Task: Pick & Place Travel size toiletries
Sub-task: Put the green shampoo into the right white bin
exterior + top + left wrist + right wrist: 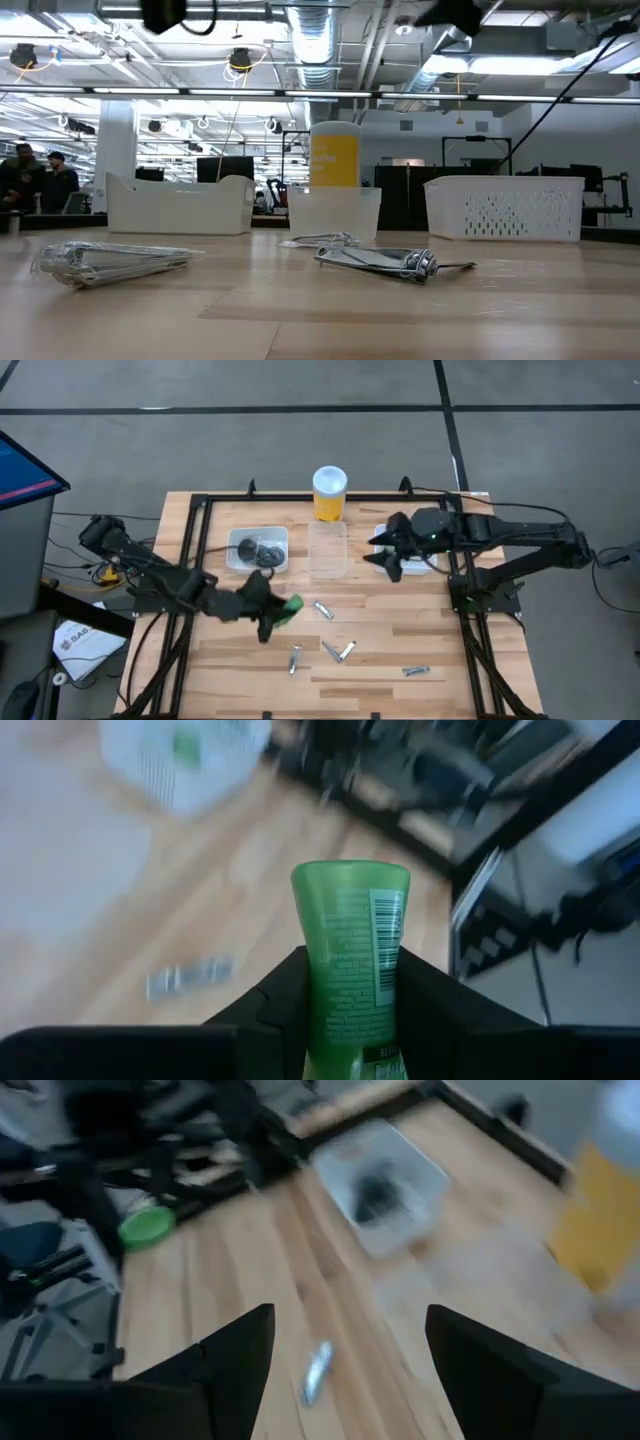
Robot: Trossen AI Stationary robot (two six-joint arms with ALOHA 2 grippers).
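Left hand [275, 612] grasping green bottle [291, 606]; right hand [385, 546] released, empty, over white tray [425, 564]. Black pots [262, 550] binned; silvery nail clippers left on surface [400, 640].

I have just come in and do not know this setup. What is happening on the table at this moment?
The left gripper is shut on a green bottle and holds it above the wooden table. The right gripper is open near the white basket at the back. Several silvery items lie loose on the table, and dark pots sit in a tray behind them.
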